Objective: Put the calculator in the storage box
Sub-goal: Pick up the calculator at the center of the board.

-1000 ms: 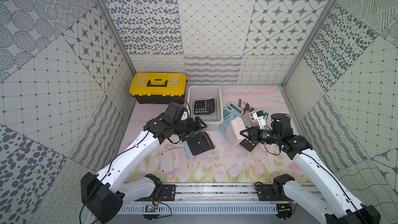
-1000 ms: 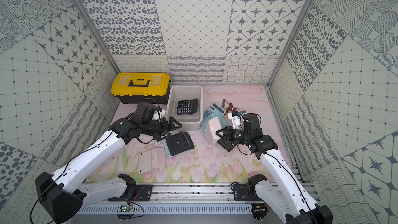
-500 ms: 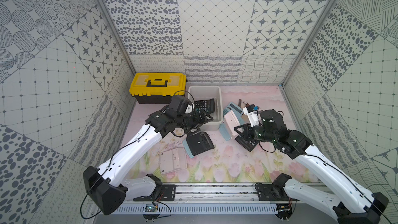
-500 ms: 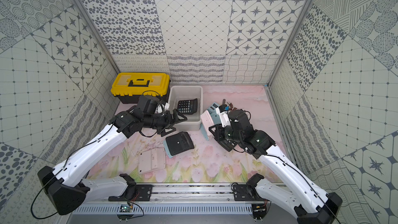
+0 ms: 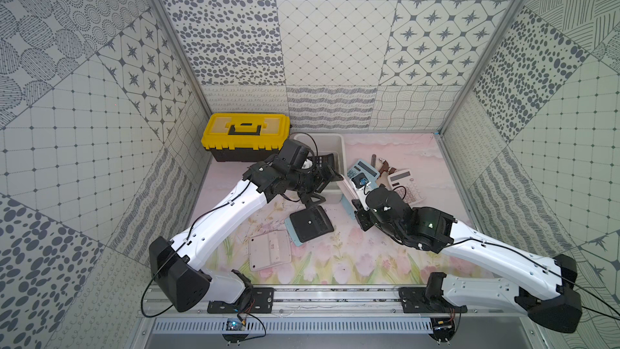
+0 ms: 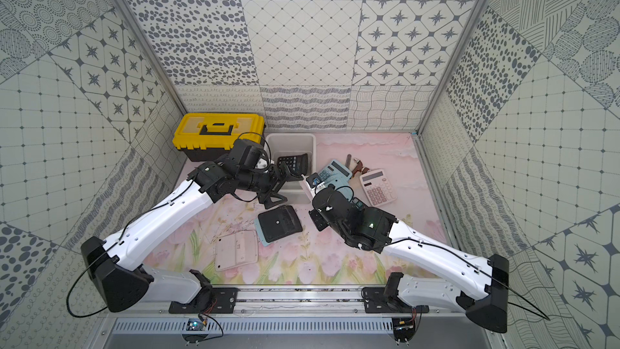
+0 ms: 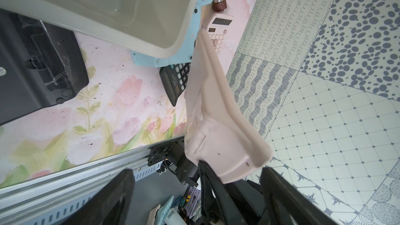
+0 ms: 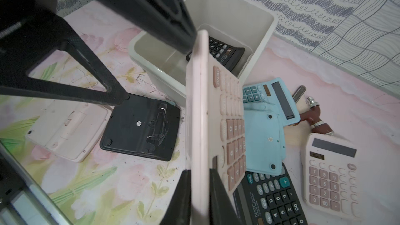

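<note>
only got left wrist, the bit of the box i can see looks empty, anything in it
Observer: Yes. A black calculator lies inside the storage box, keys showing.
Operator: ok and the pink one in front of me, i only see its back, what's gripping it
Observer: The right tool is shut on the pink calculator, pinching one end of it between its fingers.
</note>
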You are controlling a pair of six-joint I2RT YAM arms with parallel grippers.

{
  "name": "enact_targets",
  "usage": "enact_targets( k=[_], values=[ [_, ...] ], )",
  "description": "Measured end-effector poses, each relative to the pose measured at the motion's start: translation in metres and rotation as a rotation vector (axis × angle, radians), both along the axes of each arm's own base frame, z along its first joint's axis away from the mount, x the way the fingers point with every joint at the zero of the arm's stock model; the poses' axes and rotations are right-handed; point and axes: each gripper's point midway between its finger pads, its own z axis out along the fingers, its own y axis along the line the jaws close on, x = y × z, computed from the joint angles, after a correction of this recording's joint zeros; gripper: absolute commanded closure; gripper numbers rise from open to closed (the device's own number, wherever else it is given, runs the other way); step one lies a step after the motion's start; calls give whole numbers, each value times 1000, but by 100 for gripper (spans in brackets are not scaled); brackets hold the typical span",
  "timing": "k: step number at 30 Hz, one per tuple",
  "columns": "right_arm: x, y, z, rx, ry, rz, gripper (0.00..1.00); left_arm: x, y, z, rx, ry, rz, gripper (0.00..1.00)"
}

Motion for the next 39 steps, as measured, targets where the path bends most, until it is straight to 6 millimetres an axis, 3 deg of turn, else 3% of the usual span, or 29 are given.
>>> enact_targets(
  k=[5, 10, 14, 21, 24, 31, 34, 39],
  values=[
    [2, 9, -8, -107, -58, 6, 100, -2, 0, 0, -8, 49, 33, 12],
    [0, 15, -8, -161, -110, 17, 100, -1, -3, -6, 0, 93, 51, 30],
    [-2, 20, -5, -190, -148, 25, 100, -1, -9, -13, 15, 129, 45, 48],
    [-2, 27, -9, -290, -200, 49, 100, -3, -16, -25, 44, 166, 25, 89],
    [-3, 27, -16, -369, -218, 64, 86, -6, -14, -31, 67, 199, 28, 99],
    [-2, 31, -6, -274, -219, 30, 37, -5, -12, -26, 95, 177, 4, 100],
    [-2, 24, 6, -184, -200, 20, 25, 2, -7, -19, 105, 128, -12, 100],
    [12, -10, 25, 61, -84, -31, 10, 17, 13, -13, 108, 37, -25, 100]
  ],
)
